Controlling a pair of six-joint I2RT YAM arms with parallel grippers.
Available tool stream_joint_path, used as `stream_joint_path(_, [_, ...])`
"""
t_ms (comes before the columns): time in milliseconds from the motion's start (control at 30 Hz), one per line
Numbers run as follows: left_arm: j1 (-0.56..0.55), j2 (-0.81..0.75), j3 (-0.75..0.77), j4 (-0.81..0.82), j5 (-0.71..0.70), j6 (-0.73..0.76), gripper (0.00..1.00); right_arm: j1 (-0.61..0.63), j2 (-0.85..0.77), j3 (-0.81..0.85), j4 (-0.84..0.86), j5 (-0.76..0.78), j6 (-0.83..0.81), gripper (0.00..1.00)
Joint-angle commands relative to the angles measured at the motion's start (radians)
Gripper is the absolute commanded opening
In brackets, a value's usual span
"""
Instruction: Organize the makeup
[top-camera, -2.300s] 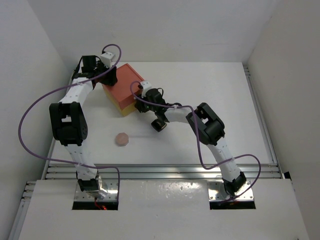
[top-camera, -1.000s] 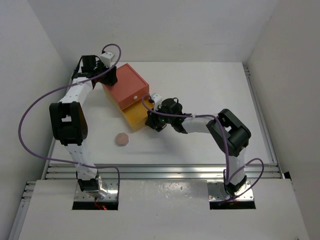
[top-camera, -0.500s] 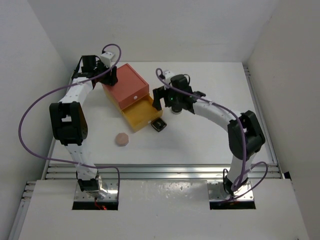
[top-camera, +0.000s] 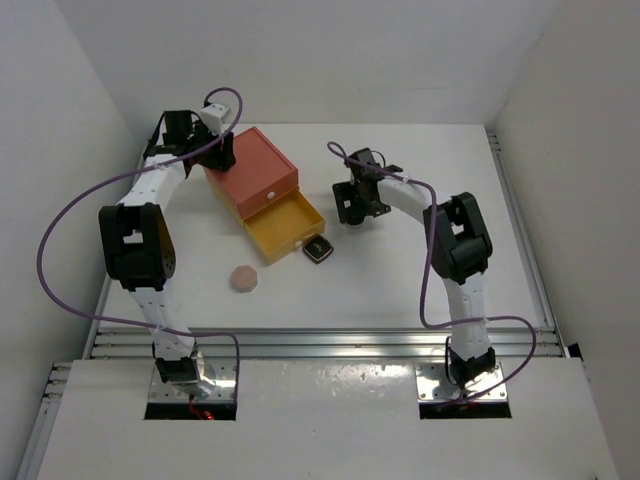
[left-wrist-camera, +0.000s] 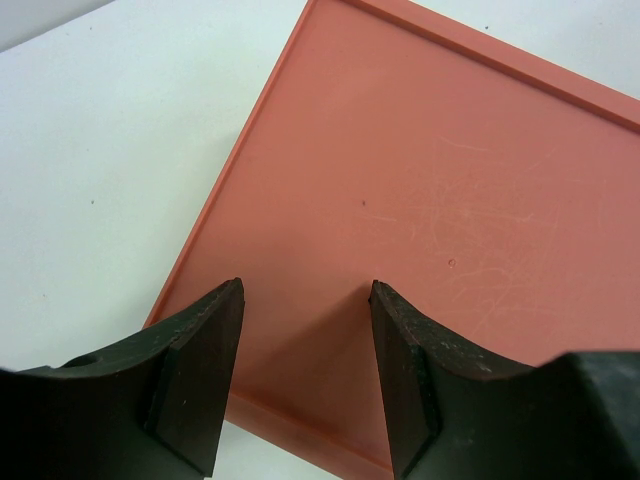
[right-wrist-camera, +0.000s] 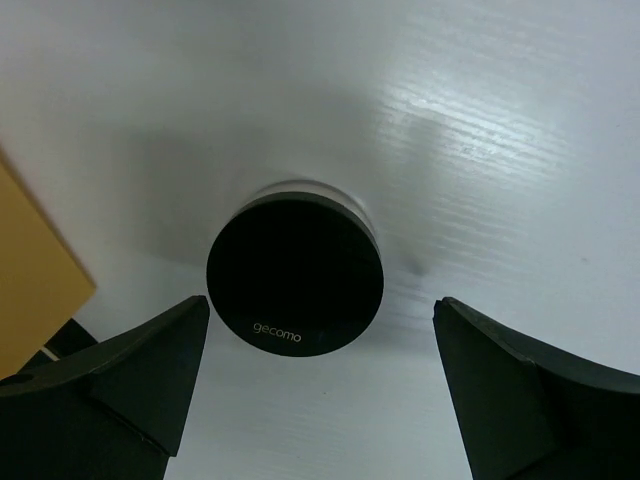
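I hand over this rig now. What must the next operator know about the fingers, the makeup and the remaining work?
The left gripper: fingers open over the top of the orange-red box, holding nothing.
The right gripper: fingers open on both sides of the black round compact, not closed on it.
The yellow drawer is open; no makeup shows inside.
The black square compact lies just in front of the drawer; the pink disc lies nearer the arms, to its left.
Done: drawer open. Left: all three visible items; probably grasp the round compact first.
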Motion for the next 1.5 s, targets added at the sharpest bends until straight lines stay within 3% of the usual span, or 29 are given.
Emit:
stream_joint_path(0, [0.013, 0.084, -0.052, -0.211, -0.039, -0.014, 0.6, 0.006, 0.004, 0.034, -0.008, 0.024, 0.028, 0.94])
stream_joint_path(233, [0.013, 0.084, -0.052, -0.211, -0.039, -0.014, 0.6, 0.006, 0.032, -0.023, 0.098, 0.008, 0.021, 0.81])
stream_joint_path(367, [0.013, 0.084, -0.052, -0.211, -0.039, -0.014, 0.6, 0.003, 0.047, -0.019, 0.136, -0.001, -0.002, 0.69])
stream_joint_path(433, [0.013, 0.084, -0.052, -0.211, -0.039, -0.014, 0.6, 0.003, 0.058, -0.011, 0.144, -0.014, -0.025, 0.57])
stream_joint_path(500, [0.013, 0.084, -0.052, -0.211, -0.039, -0.014, 0.6, 0.003, 0.061, -0.005, 0.146, -0.012, -0.039, 0.37])
stream_joint_path(567, [0.013, 0.084, -0.052, -0.211, -0.039, -0.014, 0.6, 0.003, 0.044, -0.009, 0.147, -0.006, -0.056, 0.28])
stream_joint_path(833, [0.013, 0.084, -0.061, -0.211, -0.039, -0.014, 0.6, 0.064, -0.183, -0.051, 0.263, 0.035, -0.168, 0.21])
stream_joint_path(933, [0.013, 0.093, -0.061, -0.211, -0.039, -0.014, 0.6, 0.117, -0.245, -0.081, 0.336, -0.093, -0.2, 0.21])
stream_joint_path(1133, [0.013, 0.093, -0.061, -0.211, -0.039, -0.014, 0.6, 0.199, -0.143, 0.01, 0.336, -0.316, -0.197, 0.21])
stream_joint_path(1367, [0.013, 0.093, -0.061, -0.211, -0.039, -0.014, 0.6, 0.213, 0.015, 0.123, 0.313, -0.336, -0.142, 0.21])
stream_joint_path(1467, [0.013, 0.093, -0.061, -0.211, -0.039, -0.023, 0.6, 0.216, 0.075, 0.153, 0.314, -0.337, -0.148, 0.3])
